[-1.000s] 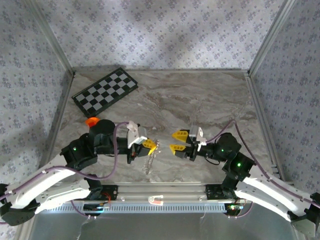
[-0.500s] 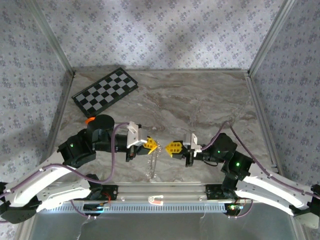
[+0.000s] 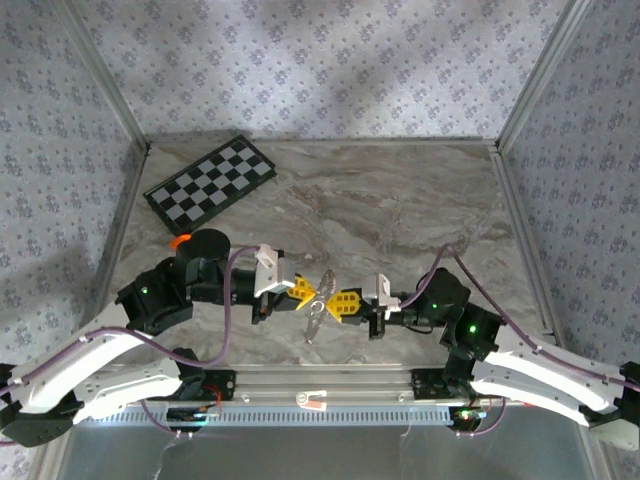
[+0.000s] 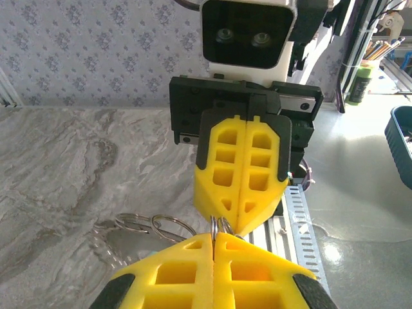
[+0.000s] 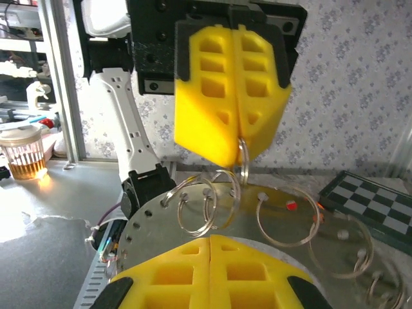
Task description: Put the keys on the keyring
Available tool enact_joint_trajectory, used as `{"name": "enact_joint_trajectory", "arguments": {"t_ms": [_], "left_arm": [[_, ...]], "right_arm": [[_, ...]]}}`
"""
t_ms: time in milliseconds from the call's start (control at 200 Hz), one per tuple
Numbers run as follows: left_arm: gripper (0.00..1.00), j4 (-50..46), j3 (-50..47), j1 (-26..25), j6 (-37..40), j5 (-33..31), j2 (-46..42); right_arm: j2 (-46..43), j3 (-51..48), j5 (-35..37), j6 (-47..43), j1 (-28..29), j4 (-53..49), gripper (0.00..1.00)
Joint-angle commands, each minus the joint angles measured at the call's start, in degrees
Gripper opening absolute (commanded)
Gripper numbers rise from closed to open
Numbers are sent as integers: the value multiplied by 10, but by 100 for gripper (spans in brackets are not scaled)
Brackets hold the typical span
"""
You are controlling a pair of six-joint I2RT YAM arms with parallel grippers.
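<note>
My left gripper (image 4: 214,250) has its yellow fingers pressed flat together, clamped on the keyring (image 3: 315,315), whose thin wire comes out of the seam at the tips. My right gripper (image 4: 239,207) meets it tip to tip. Its fingers are also closed against each other and its point touches the same wire, though I cannot tell whether any wire sits inside that seam. The rest of the keyring is a cluster of silvery loops that hangs below the two tips. Its lowest loops hang clear of the table (image 3: 420,210), midway between my two arms.

On the near side of my grippers, a perforated metal rail (image 3: 330,380) runs along the near edge of the table. The table top is grey-brown stone-patterned, with pale veins running across it. An orange piece (image 3: 180,240) lies on the table beside my left arm. Further back in the far left corner, a black-and-white checkerboard (image 3: 210,182) lies flat at an angle, well apart from the keyring. The table is enclosed by walls (image 3: 320,60) of pale wallpaper with a small repeating floral print, with metal posts (image 3: 535,85) at the corners.
</note>
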Motion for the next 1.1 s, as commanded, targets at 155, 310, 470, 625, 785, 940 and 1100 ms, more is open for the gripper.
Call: {"name": "enact_joint_trajectory", "arguments": {"t_ms": [155,310,470,625,785,940,1100], "left_arm": [[0,2,16,-3,8,17,-5],[0,2,15,-3,7,16,-7],[0,3,12,-3,8,12,-5],[0,4,6,-3,7,10,-4],[0,7,4,-3,6,7,-6],[0,5,3,-3,6,8,-11],[0,-1,3,-3,9,8,-16]], "right_arm": [[10,25,-16,-14,20,23,9],[19,30,-24,-17,32,24,10],[25,33,-25,-22,46,28,10],[37,37,-25,-25,61,32,10],[44,42,-23,-33,77,19,11],[13,38,6,-33,81,-17,19],[-36,26,56,-24,79,-44,47]]}}
